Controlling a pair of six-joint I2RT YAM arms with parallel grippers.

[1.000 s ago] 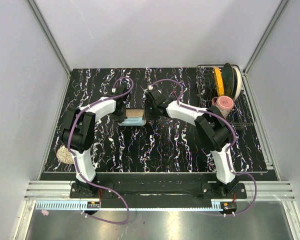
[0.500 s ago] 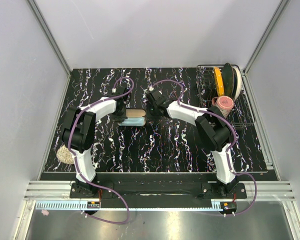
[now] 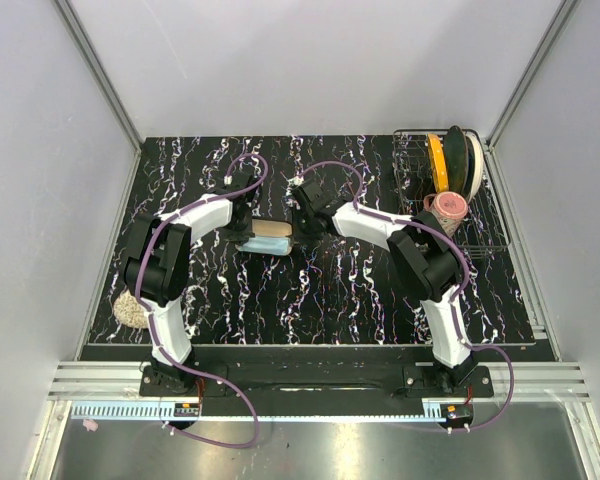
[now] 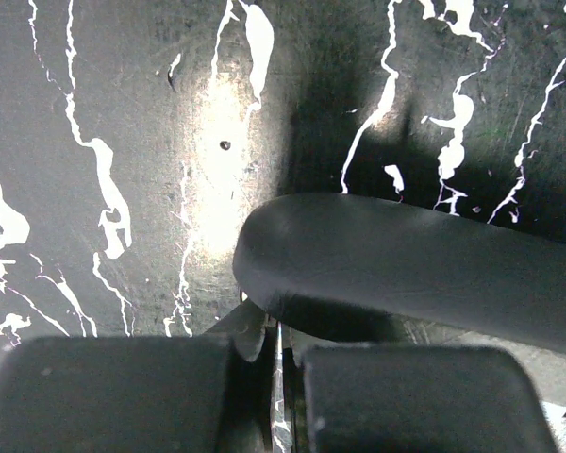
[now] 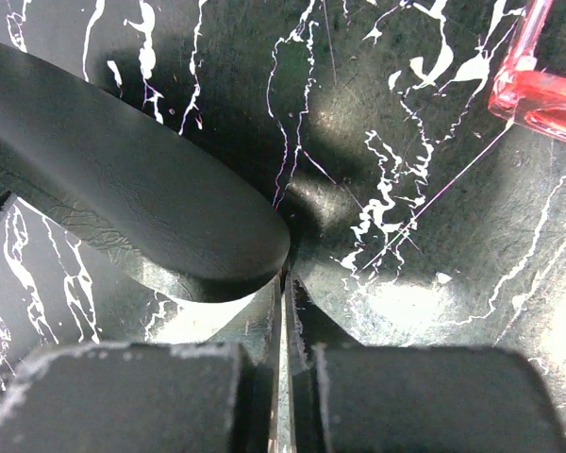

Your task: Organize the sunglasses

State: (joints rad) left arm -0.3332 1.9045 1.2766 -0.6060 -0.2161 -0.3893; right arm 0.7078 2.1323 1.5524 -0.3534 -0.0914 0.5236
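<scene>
"Black table [image 3: 380, 290], veined in white, fills the middle of the overhead view," says Ana. "The left arm [image 3: 195, 215] and the right arm [image 3: 380, 225] both reach to its middle, nose to nose."

"And at the right rear?" asks Ben.

"A wire rack [image 3: 485, 235] holding a yellow plate [image 3: 437, 163] and a dark plate [image 3: 462, 160], both on edge, with a pink cup [image 3: 448, 206] in front of them."

"Between the arms?"

"A black oblong case [image 5: 123, 189]. A light blue cloth [image 3: 265, 247] shows along its near side."

"Where are the sunglasses [image 5: 538, 90]?"

"Only a corner of red-pink frame shows. It lies on the table at the upper right edge of the right wrist view, apart from the case and the fingers."

"The claws?"

"The left gripper [image 4: 275, 330] is pressed together just beside one rounded end of the case — whether it pinches anything thin, I cannot tell. The right gripper [image 5: 285, 293] is closed too, its tips meeting by the other end with nothing visibly held."

"Any lettering?"

"None I can read — it's all too small."
</scene>
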